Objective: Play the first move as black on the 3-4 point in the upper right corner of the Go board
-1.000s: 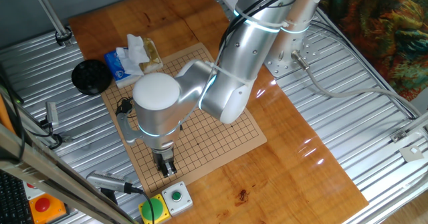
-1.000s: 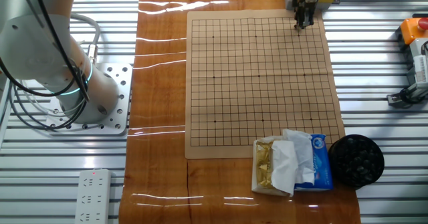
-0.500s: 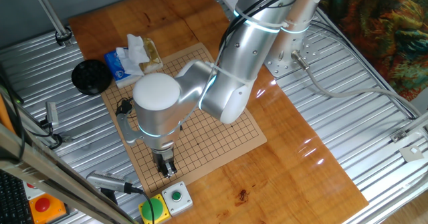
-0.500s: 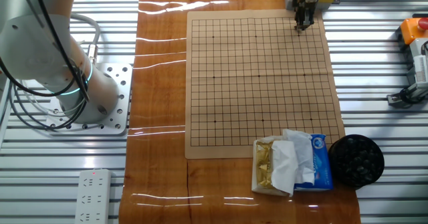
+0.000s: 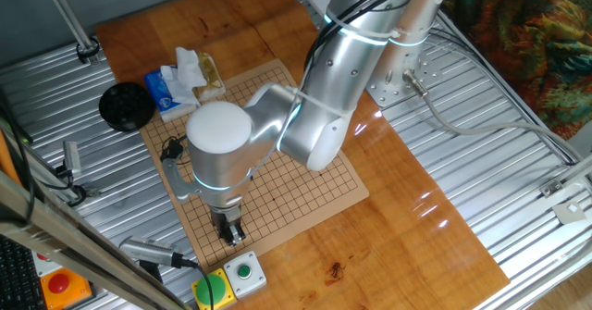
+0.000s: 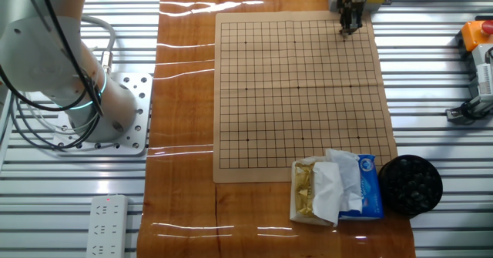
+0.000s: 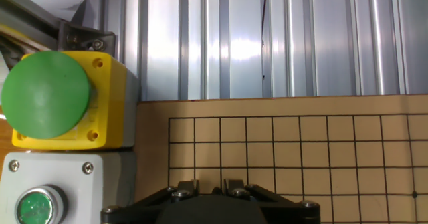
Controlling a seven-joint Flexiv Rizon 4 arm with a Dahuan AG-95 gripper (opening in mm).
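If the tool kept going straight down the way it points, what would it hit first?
Most likely the Go board near its corner: the tool points down there. No stone shows on the grid beneath, though the remaining gap is unclear.

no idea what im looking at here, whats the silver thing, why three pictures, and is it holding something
The silver thing is a robot arm with a two-finger gripper at its end. Two pictures come from fixed cameras on different sides of the table; the third is from a camera on the hand, looking down past the fingers. On the table lies a Go board, with no stones visible on it. Beside it are a black bowl and tissue packs. The gripper is low over one board corner; whether it holds a stone cannot be seen.
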